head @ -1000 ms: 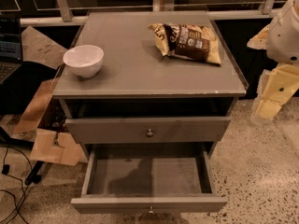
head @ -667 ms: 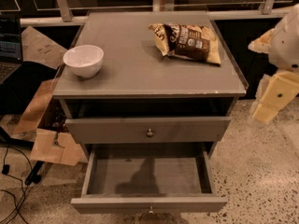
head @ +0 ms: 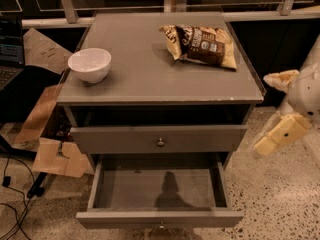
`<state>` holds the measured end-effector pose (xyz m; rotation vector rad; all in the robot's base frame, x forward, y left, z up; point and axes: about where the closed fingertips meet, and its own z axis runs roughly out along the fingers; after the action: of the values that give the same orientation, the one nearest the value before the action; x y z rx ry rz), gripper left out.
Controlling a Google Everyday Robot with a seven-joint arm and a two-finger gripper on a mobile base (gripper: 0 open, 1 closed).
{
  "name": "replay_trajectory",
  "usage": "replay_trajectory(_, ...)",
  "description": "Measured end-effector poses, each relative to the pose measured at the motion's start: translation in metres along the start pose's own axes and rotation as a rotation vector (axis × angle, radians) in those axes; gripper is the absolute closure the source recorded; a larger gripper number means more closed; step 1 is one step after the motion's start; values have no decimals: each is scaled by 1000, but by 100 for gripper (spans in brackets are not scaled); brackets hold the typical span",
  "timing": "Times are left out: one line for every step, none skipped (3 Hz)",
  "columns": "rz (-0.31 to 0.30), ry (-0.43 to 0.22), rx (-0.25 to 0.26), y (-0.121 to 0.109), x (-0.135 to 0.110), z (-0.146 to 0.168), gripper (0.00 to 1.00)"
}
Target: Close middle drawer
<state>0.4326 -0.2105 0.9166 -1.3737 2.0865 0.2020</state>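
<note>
End effector off the right side of the grey cabinet, higher than the drawers, well apart from all of them. Two pale yellow fingers spread wide, nothing between them.

Middle drawer pulled far out toward the camera. Long shallow box, empty, with a dark shadow on its floor. Low flat front nearest the lens, small knob just showing at its lower edge. Upper drawer above it, taller front, brass knob, standing slightly proud of the frame. Lowest drawer not visible from this angle.

On the tabletop: white bowl at left, bag of chips at back right. Neither in the way of the job. Cardboard and cables on the floor to the left.

Step in hand, by judgement: approach only. No contact made, drawer fully open, closing not begun.

Next move, as judged: bring the end effector down and round to the front face of the open drawer, on the camera side. Aim for the middle of the front, near the knob. Push straight back along the runners until the front sits in line with the frame. Off-centre pressure likely to skew the box and jam it.
</note>
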Motion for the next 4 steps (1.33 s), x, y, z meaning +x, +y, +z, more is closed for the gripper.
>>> replay_trajectory(120, -135, -49, 13, 8, 22, 0)
replay_trajectory(183, -142, -100, 21, 12, 40, 0)
replay_trajectory(187, -141, -101, 22, 12, 40, 0)
replay_trajectory(157, -137, -110, 28, 7, 39, 0)
